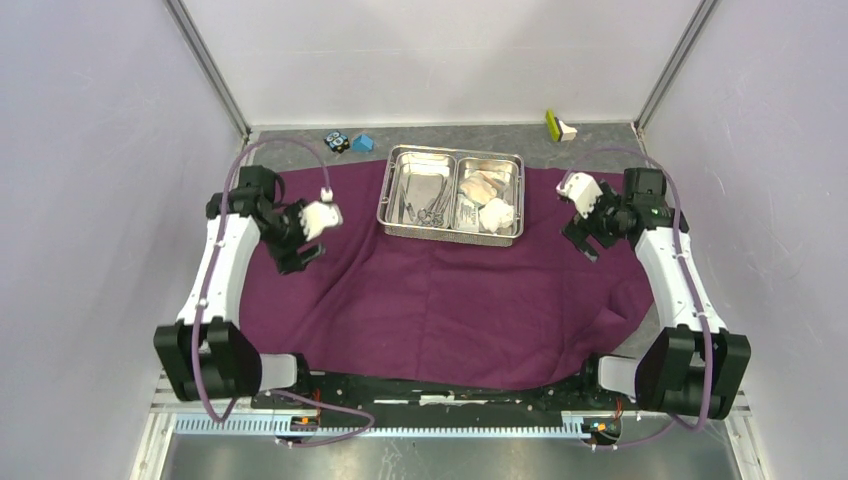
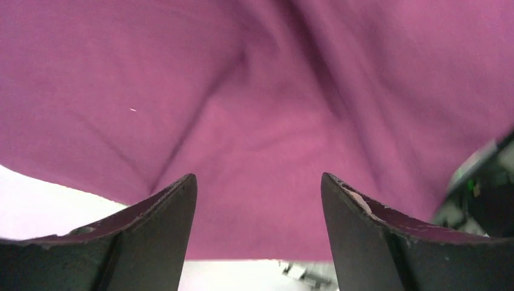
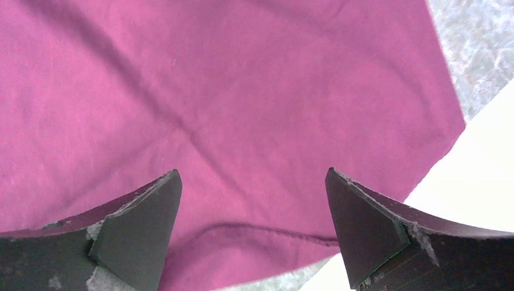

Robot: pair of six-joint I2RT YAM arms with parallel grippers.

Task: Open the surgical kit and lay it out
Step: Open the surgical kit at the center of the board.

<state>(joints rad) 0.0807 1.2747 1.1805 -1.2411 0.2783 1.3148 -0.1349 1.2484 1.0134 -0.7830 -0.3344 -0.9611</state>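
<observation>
A small blue block [image 1: 362,143] sits near the far edge of a grey speckled counter [image 1: 600,140], left of centre. Just beside it, on its left, lies a small black-and-blue toy [image 1: 337,141]. Well apart, toward the far right corner, rests a small yellow-green and white object [image 1: 560,126]. Plain pale walls [image 1: 440,50] enclose the counter.

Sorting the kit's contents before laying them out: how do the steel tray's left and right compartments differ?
The left compartment holds slim metal instruments; the right compartment holds white gauze wads and a white packet. The left compartment shows bare steel at its far end; the right compartment looks nearly filled. Both are shiny steel, look alike in size, and stand side by side on the purple cloth.
</observation>
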